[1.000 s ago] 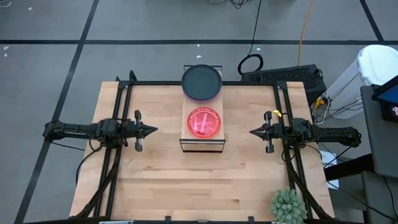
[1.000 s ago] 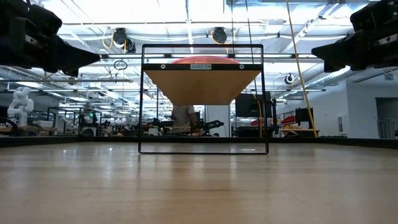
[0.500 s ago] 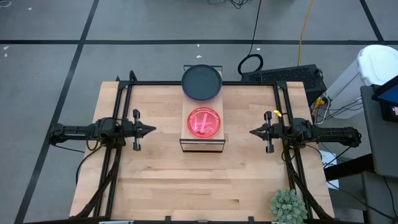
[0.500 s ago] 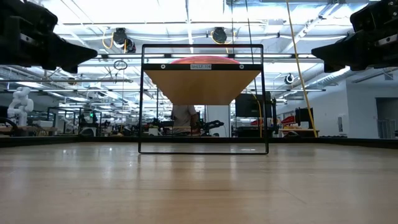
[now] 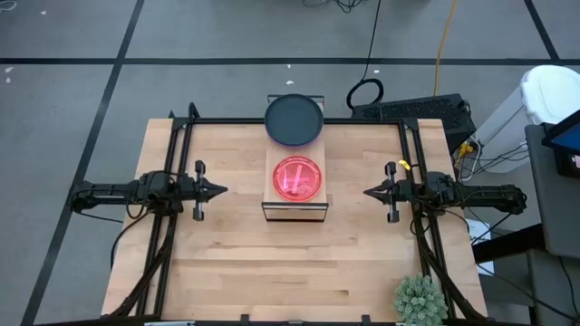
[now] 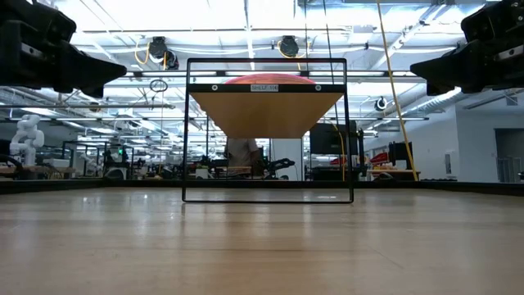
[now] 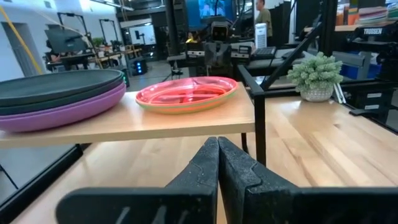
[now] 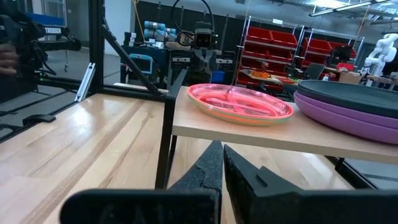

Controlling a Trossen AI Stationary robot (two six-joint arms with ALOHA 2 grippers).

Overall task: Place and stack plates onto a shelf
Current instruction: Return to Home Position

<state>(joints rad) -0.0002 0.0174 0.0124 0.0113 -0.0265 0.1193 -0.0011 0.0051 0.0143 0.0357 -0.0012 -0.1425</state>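
**Both arms parked, fingers clenched on nothing; loaded shelf centred between them.**

L: left gripper [image 5: 222,189] hangs over the table [image 5: 227,263] approx. midway along its left edge, tip pointing inward. R: right gripper [image 5: 369,191] mirrors it from the right edge, also closed and empty. The shelf [image 5: 269,186] lies straight ahead of both tips, about equally far from each. Its long axis runs near-to-far, across the grippers' line, and its far end passes the table's far edge. The pink-over-green stack [image 5: 296,177] sits on the near half, level w/ both tips. The dark-over-purple stack [image 5: 294,119] sits on the far half. Any remaining move looks like retreat only, away from the shelf. Vs. 1.0 s ago: left arm drawn back slightly toward the left edge. Right arm, shelf and stacks unchanged.
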